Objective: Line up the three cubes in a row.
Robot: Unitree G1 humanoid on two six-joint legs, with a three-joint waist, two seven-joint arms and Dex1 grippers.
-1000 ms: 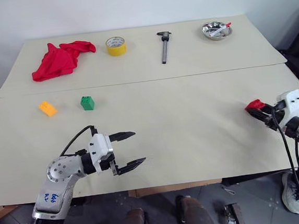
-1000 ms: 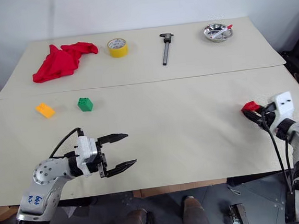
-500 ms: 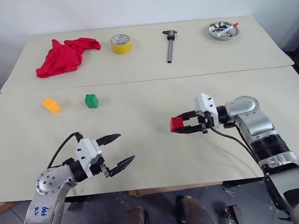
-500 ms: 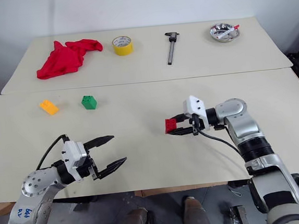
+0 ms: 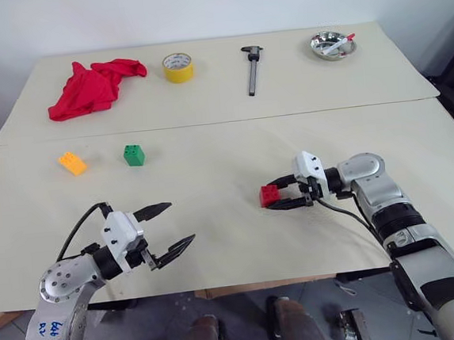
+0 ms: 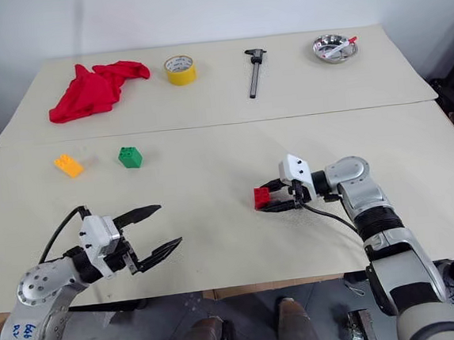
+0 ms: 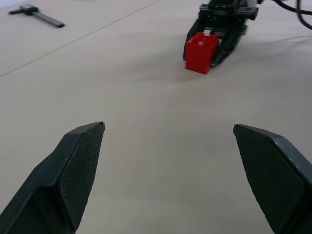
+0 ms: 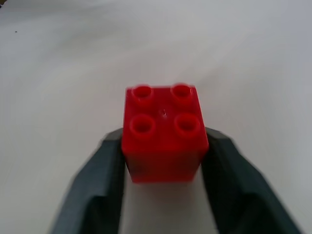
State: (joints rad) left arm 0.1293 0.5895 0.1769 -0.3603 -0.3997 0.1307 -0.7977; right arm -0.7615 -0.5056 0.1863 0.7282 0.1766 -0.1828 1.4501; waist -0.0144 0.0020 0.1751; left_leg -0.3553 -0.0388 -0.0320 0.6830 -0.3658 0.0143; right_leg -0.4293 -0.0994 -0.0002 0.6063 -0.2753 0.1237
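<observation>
The red cube (image 5: 271,195) rests on the near table, right of the middle, studs up. My right gripper (image 5: 278,196) reaches in from the right and is shut on it, its fingers (image 8: 97,185) lying close against the cube's two sides. The green cube (image 5: 133,154) and the orange-yellow cube (image 5: 72,163) stand side by side at the far left of the near table, well away from the red one. My left gripper (image 5: 181,222) hovers open and empty near the front edge at the left, pointing toward the red cube (image 7: 201,46).
On the far table lie a red cloth (image 5: 92,86), a yellow tape roll (image 5: 176,66), a caliper (image 5: 250,68) and a metal bowl (image 5: 329,46). A seam (image 5: 223,122) divides the two tables.
My right arm swung in from the table's right edge to right of the middle, carrying the red cube, which is now down on the table. The left gripper drifted slightly left, still open.
</observation>
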